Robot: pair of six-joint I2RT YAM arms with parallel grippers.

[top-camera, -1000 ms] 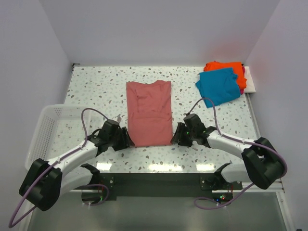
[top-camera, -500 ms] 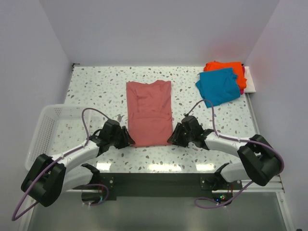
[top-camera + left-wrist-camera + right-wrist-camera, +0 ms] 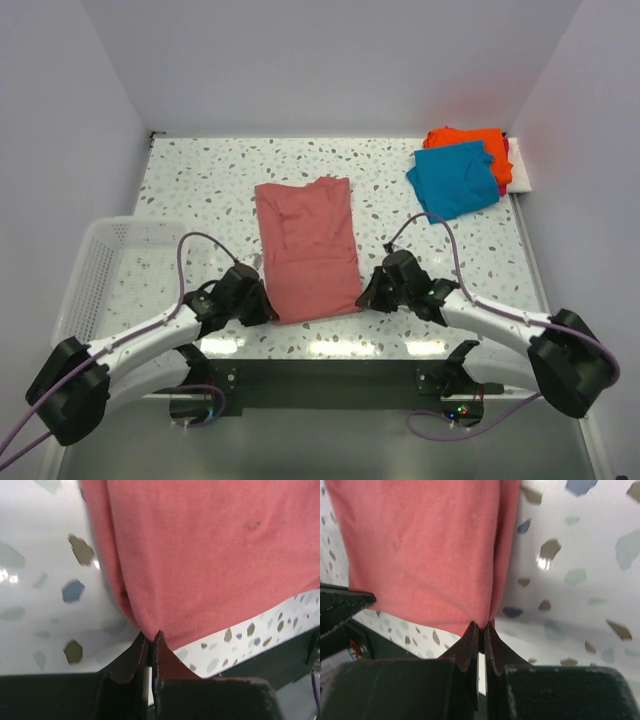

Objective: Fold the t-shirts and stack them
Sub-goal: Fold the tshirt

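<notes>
The large dusty-red cloth t-shirt (image 3: pixel 305 250) lies flat at the centre of the white speckled tabletop (image 3: pixel 200 185). It is folded lengthwise into a tall rectangle. The long axis runs from the near edge toward the far edge and is slightly tilted, with the far end leaning left. The near hem lies close to the dark strip at the front edge of the tabletop.

The left fingers (image 3: pixel 263 311) are pressed together on the near-left corner of this shirt. The left wrist view shows the two dark fingers (image 3: pixel 135 655) meeting at their tips, with the red cloth (image 3: pixel 210 555) pinched between them at the folded edge. The cloth rises slightly from the surface at the pinch point.

The right fingers (image 3: pixel 368 298) are pressed together on the near-right corner. The right wrist view shows both fingers (image 3: pixel 467 647) closed on the fold of the red cloth (image 3: pixel 420 545), with the tips touching the fabric.

Both arms reach in from the near edge and angle toward the shirt from opposite sides.

The remaining shirts form a stack at the far right corner of the tabletop, well apart from the red shirt:
- The teal-blue folded t-shirt (image 3: pixel 455 180) lies on top and toward the near side.
- The orange t-shirt (image 3: pixel 470 140) lies beneath it and protrudes at the far side.
- The thin magenta t-shirt (image 3: pixel 507 160) shows only as a narrow strip along the right edge of the stack.

The white plastic mesh basket (image 3: pixel 85 270) sits at the left edge of the tabletop, beside the left arm.
</notes>
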